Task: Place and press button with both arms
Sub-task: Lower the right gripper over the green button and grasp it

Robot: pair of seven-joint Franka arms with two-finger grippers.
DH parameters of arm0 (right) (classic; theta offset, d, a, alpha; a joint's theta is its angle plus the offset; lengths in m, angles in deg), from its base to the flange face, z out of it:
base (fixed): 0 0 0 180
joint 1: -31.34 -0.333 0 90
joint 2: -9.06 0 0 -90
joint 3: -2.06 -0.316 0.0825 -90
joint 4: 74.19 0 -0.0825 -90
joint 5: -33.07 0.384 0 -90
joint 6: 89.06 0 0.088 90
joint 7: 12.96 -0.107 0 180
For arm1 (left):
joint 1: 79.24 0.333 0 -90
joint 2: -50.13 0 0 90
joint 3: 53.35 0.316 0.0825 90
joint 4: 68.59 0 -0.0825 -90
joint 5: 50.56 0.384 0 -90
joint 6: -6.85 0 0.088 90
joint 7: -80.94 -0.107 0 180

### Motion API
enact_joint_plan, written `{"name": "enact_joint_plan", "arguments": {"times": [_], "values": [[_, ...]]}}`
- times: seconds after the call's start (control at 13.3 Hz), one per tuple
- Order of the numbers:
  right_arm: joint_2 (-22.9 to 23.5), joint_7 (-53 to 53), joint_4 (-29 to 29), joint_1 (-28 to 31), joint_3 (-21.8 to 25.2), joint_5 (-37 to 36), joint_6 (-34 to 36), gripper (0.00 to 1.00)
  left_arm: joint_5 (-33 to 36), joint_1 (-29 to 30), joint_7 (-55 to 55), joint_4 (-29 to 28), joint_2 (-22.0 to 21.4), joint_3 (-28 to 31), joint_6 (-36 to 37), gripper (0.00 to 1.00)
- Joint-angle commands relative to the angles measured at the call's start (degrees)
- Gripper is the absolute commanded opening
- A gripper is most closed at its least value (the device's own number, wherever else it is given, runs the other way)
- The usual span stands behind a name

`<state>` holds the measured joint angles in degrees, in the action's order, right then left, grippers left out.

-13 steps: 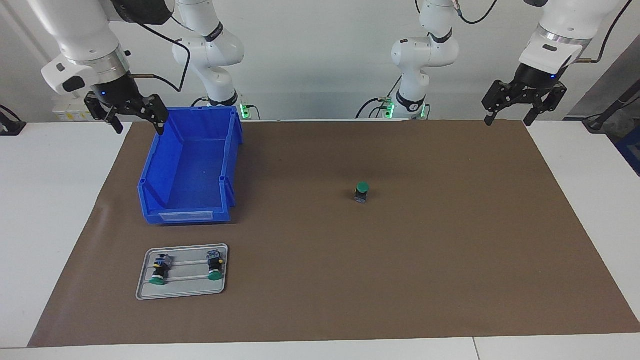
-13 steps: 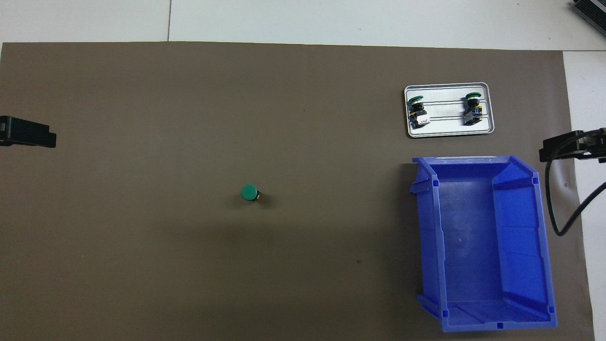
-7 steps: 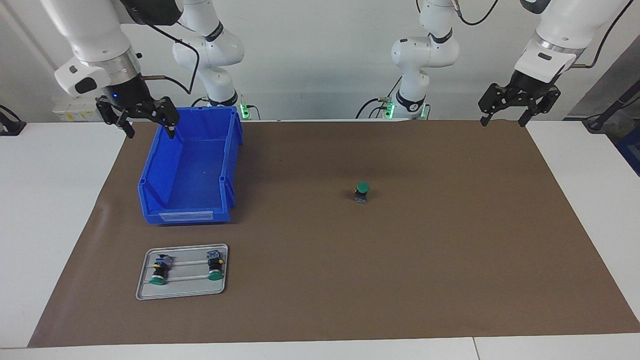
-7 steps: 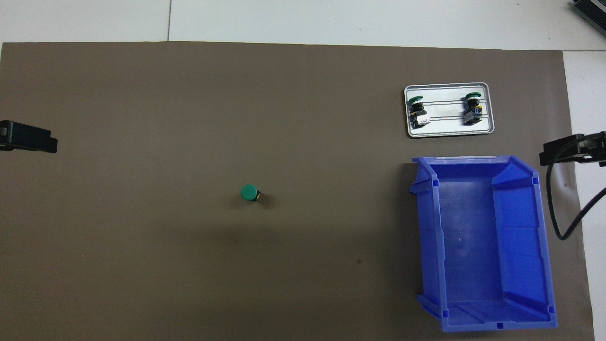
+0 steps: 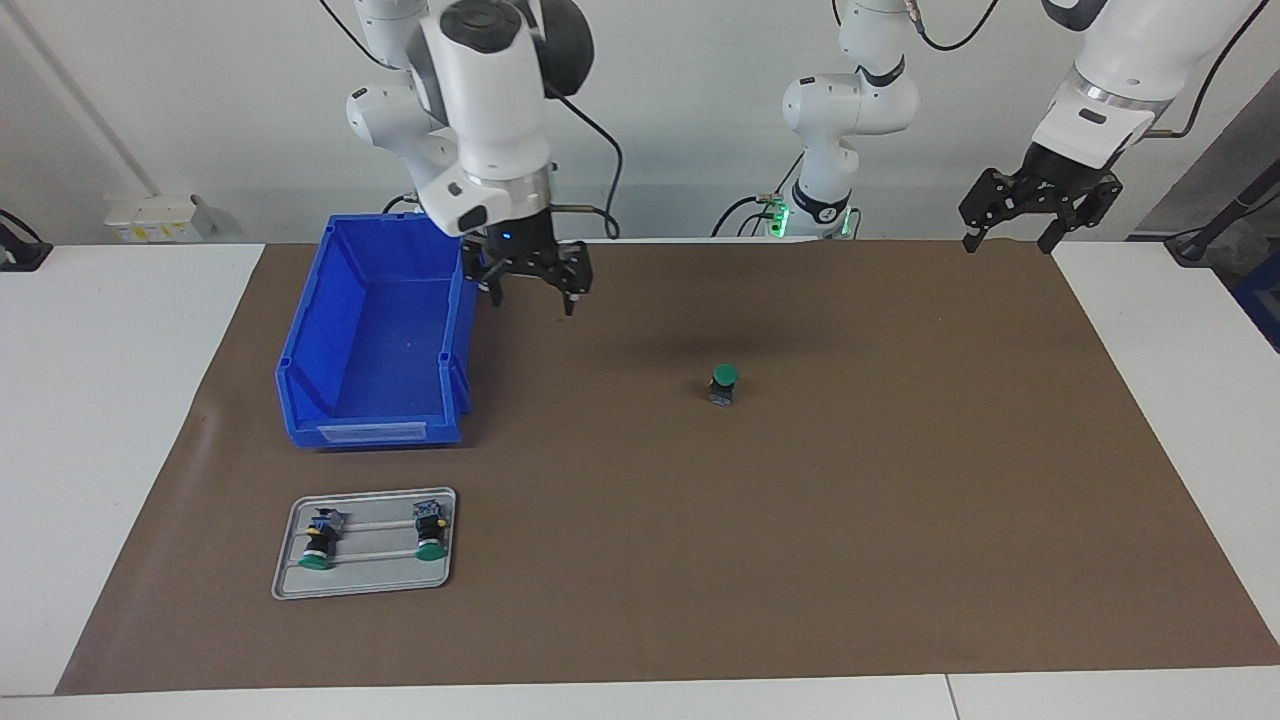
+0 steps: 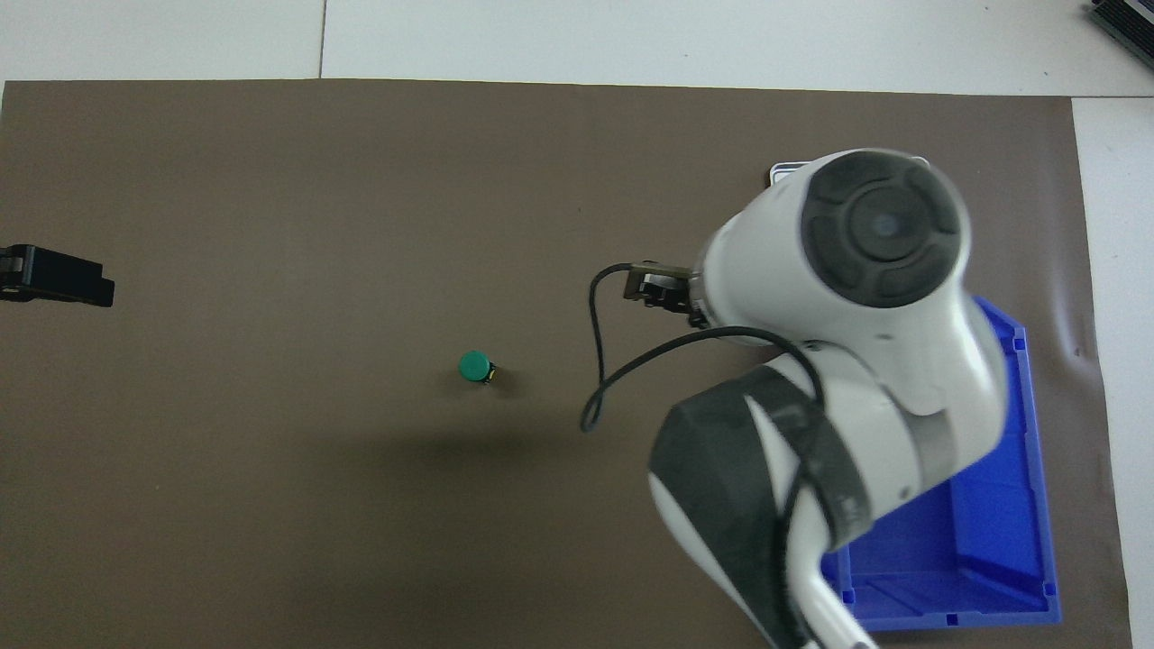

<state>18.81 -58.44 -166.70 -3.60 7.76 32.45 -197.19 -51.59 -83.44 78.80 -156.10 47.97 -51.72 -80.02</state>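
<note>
Right gripper [image 5: 532,291], jaws wide and empty, hung beside bin [image 5: 375,340]; approach step; next, descend onto standing button [image 5: 723,384].

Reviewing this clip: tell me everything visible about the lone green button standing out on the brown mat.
The button is a small push button with a round green cap on top, a short black body and a greyish block at its base. It stands upright, cap up, alone on the brown mat near the table's middle. Only the mat touches it. The overhead view shows mostly the cap. Neither gripper is at it: the right gripper hangs open in the air beside the blue bin.
</note>
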Motion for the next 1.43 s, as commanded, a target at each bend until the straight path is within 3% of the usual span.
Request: {"name": "enact_joint_plan", "arguments": {"times": [0.0, 0.45, 1.36], "values": [[7.4, -15.2, 0.8, -6.1, 0.5, 0.3, -10.4, 1.00, 0.4, -0.5, -0.4, -1.7, -1.5, 0.6, 0.3, 1.00], [19.9, -33.1, 2.2, -15.7, 0.5, -2.7, -20.5, 1.00, 0.3, -0.5, -0.5, -1.7, -1.5, 0.6, 0.3, 1.00], [24.0, -23.2, 1.4, -15.4, 0.5, -6.0, -27.1, 0.99, 0.4, -0.5, -0.5, -1.7, -1.5, 0.6, 0.3, 1.00]]}}
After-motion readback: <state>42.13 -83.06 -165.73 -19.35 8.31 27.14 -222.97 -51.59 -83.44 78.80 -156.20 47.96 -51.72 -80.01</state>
